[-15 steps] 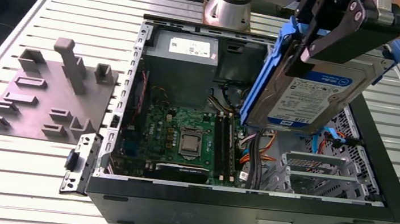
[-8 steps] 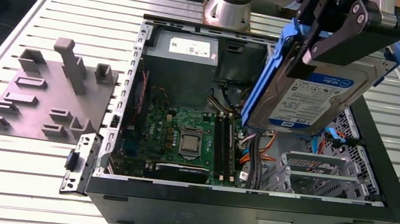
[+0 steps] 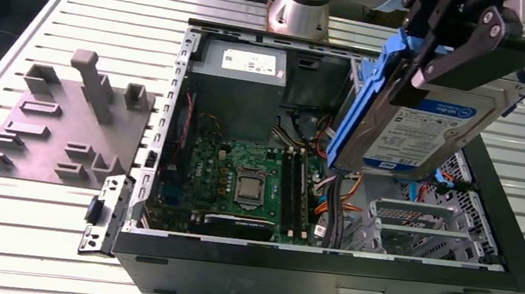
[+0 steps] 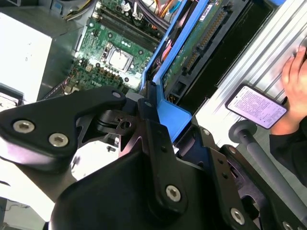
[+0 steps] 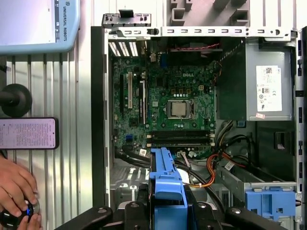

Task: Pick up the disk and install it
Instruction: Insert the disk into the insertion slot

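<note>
Nearest in the exterior view is the black front wall of the open computer case (image 3: 327, 275), which lies on its side on a slatted aluminium table (image 3: 21, 237). Just inside it, toward the exterior view's right, sits a grey metal drive cage (image 3: 413, 226).

Above that cage hangs the disk (image 3: 425, 129). It is tilted, with its white-and-blue label facing the camera and its blue carrier frame running along the edges. The gripper (image 3: 431, 66) pinches the disk at its upper end, with one black finger (image 3: 466, 40) lying across the labelled face. The disk's lower end hangs over the orange cables (image 3: 363, 186); whether it touches anything there cannot be told.

Deeper in the case lie the green motherboard (image 3: 230, 165) with its processor socket (image 3: 249, 189), then the grey power supply (image 3: 242, 69). Beside the case, on the exterior view's left, rests a grey fixture plate (image 3: 64, 130) with raised blocks. Farthest back stands the arm's silver base column (image 3: 300, 5).

In the first wrist view, the blue frame shows edge-on between the black fingers. On the table beside the case lies a lit phone (image 5: 29, 133), and close to it a person's hand (image 5: 17, 184) covers a small dark object.
</note>
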Controlling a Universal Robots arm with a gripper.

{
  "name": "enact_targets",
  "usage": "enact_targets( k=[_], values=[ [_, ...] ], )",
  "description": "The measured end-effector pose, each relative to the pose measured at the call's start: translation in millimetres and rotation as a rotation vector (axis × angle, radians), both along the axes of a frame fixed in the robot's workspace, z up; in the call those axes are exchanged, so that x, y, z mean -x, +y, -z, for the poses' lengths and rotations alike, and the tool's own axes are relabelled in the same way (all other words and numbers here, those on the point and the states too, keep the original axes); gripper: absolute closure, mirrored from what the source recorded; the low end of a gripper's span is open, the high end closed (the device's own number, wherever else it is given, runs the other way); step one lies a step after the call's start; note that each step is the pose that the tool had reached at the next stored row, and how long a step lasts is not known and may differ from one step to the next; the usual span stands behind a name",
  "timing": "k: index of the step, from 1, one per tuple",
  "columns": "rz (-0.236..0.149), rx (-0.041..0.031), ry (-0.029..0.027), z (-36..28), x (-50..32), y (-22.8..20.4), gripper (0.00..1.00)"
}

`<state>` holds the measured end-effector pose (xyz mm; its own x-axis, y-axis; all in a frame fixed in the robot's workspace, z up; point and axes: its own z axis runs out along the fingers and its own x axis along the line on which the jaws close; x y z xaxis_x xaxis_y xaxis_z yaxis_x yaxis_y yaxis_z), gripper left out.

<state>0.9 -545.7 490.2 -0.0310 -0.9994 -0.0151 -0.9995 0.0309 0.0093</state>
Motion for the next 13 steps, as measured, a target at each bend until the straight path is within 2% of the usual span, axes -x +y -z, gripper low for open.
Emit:
enact_targets(
  k=[4, 10, 13],
  values=[
    [0.0, -0.0001, -0.0001, 1.1, -3.6, -0.9, 0.63],
    [0.0, -0.0001, -0.0028, 6.3, -3.9, -12.4, 0.63],
    [-0.001, -0.0002, -0.0041, 9.3, -6.8, -14.8, 0.63]
  ],
)
